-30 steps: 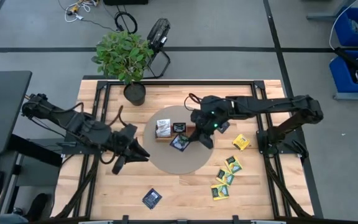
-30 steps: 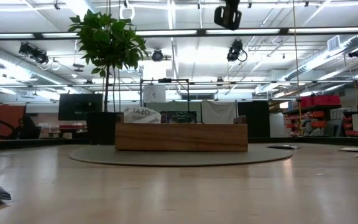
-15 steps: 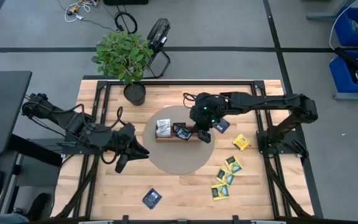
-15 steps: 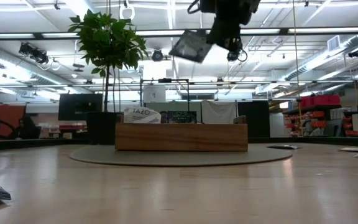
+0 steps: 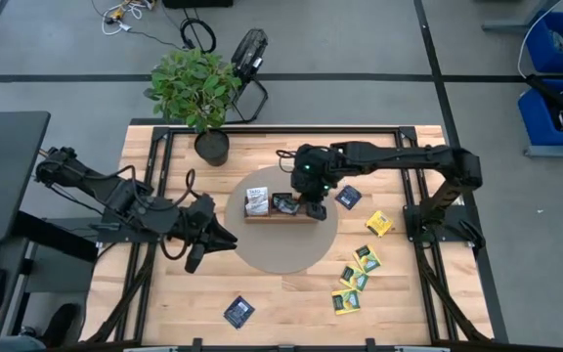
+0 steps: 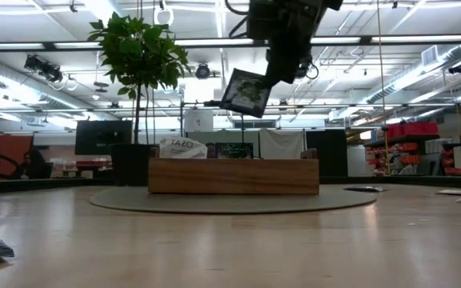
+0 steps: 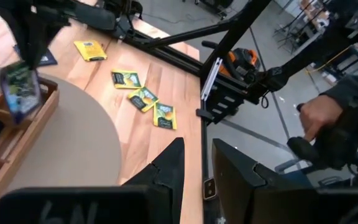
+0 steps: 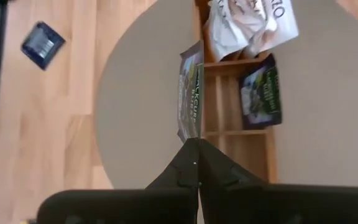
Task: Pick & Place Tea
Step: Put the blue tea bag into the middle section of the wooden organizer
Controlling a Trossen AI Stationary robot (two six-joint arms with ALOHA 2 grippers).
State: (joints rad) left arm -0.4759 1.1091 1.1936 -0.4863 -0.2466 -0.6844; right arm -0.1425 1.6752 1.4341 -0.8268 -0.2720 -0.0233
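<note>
The right end effector (image 6: 272, 80) hangs above the long brown wooden three-compartment tray (image 5: 280, 213), its fingers pinched fully together on the edge of a small flat dark tea-bag packet (image 6: 245, 92). The packet dangles tilted, clear of the tray. Gripped by one edge like this, it can probably slide on edge into a narrow slot; the right wrist view shows it slanted beside the tray's long edge. One compartment already holds a white-faced packet (image 8: 250, 22), and another a dark packet (image 8: 261, 94).

The left end effector (image 5: 206, 238) waits high over the desk at the left, near the round grey mat (image 5: 281, 249); its fingers stand slightly apart and hold nothing.

More tea is left to move: yellow-green packets (image 5: 355, 279) lie clustered on the right, a yellow one (image 5: 378, 224) and a dark blue one (image 5: 348, 197) nearer the tray, another dark blue one (image 5: 238, 312) at the front.

The desk (image 5: 164, 303) is pale wooden planking in a black frame, with a potted green plant (image 5: 195, 90) at its back edge. Beyond is a grey floor, blue bins (image 5: 561, 59) and an open, brightly lit hall. A person's hand (image 7: 319, 115) shows in the left wrist view.
</note>
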